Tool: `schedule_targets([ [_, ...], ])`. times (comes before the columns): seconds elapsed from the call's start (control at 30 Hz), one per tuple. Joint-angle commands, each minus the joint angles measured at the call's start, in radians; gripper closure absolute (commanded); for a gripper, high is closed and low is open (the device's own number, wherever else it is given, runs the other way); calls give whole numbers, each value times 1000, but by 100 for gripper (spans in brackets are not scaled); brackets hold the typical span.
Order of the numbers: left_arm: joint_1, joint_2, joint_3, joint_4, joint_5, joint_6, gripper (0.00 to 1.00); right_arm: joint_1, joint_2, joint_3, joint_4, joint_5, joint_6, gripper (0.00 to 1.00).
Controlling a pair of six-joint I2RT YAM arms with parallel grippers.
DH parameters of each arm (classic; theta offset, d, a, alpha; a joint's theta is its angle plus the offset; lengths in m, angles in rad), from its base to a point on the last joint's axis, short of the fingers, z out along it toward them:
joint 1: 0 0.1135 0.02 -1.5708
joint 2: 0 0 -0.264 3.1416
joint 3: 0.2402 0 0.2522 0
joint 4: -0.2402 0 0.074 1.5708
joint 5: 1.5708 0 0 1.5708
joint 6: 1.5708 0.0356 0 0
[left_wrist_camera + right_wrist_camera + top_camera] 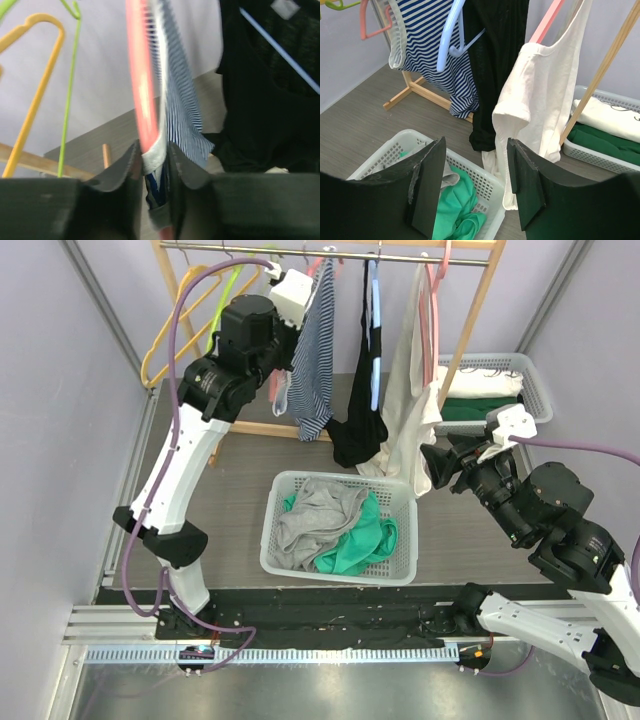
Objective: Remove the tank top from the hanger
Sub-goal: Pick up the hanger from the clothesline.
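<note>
The blue-and-white striped tank top (pixel 312 360) hangs on a pink hanger (pixel 142 85) from the wooden rack's rail (pixel 330 246). My left gripper (pixel 298 292) is up by the hanger. In the left wrist view its jaws (pixel 154 160) are shut on the tank top's (pixel 180 100) white edging, with the hanger's arm running right beside the pinched cloth. My right gripper (pixel 440 465) hovers to the right of the white basket. Its jaws (pixel 475 145) stand open with nothing between them, facing the hanging clothes.
On the same rail hang a black top (pixel 360 420) on a blue hanger, a white top (pixel 410 410) on a pink hanger, and bare yellow (pixel 170 335) and green (pixel 225 300) hangers. A white basket (pixel 290 480) of grey and green clothes sits below. Another basket (pixel 520 370) stands back right.
</note>
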Motion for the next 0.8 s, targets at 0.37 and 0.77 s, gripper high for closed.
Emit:
schedule_targets([
  [0.37,-9,-92,0,71,-54,91,100,0,-1,32,25,7,-6,46],
  [0.77,-63,-167,-70,328,-133,213,100,-1,-8,27,22,-3,0,50],
])
